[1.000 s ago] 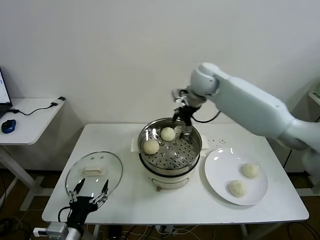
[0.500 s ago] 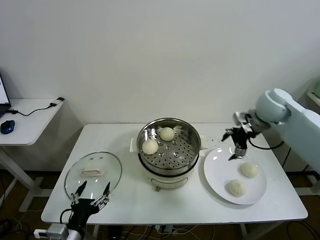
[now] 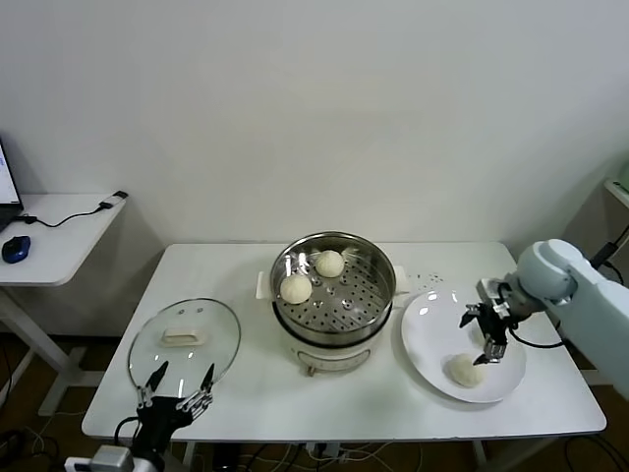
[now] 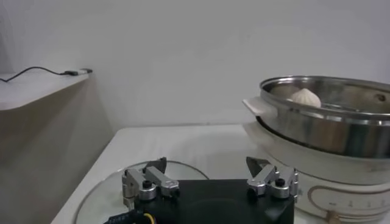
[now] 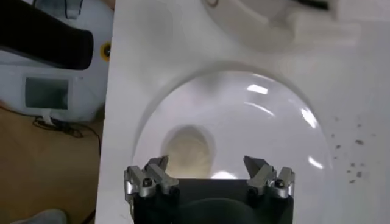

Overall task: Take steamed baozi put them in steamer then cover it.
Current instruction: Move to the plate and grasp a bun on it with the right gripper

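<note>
Steel steamer point(image 3: 334, 285) already has two baozi; a third baozi point(image 3: 465, 370) lies on the white plate point(image 3: 428, 339), just below and robot-left of the right gripper point(image 3: 488, 332), whose jaws are wide open w/ nothing held. Right arm is much nearer; left gripper point(image 3: 177, 385) waits open and empty by the glass cover point(image 3: 185, 341)

right arm point(image 3: 590, 285): white shell | end effector point(image 3: 488, 332): black, silver-jointed fingers
</note>
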{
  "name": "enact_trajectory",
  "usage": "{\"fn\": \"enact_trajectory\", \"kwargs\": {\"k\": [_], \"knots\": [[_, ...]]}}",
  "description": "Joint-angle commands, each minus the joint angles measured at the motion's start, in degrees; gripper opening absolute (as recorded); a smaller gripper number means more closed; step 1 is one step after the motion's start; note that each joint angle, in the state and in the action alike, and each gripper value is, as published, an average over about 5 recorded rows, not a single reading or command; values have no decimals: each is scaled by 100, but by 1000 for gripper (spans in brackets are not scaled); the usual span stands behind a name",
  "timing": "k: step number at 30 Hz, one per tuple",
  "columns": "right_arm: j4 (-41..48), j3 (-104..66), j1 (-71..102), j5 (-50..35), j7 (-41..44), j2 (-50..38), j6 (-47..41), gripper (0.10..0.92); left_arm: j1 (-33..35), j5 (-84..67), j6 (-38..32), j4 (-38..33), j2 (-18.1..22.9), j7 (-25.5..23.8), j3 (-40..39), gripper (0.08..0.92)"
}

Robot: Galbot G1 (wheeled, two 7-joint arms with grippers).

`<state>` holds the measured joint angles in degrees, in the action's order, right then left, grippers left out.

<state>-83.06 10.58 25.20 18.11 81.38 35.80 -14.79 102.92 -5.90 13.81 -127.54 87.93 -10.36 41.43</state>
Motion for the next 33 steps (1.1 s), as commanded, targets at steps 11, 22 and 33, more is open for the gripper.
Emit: {"fn": "enact_trajectory", "kwargs": {"k": [11, 22, 33], "knots": [[552, -343, 586, 515, -154, 483, 196, 823, 21, -4, -6, 79, -17, 12, 37, 823], [577, -310, 570, 578, -149, 512, 195, 823, 7, -50, 7, 80, -19, 9, 25, 823], [598, -324, 611, 682, -230, 514, 192, 823, -8, -64, 8, 106, -24, 11, 32, 823]]}}
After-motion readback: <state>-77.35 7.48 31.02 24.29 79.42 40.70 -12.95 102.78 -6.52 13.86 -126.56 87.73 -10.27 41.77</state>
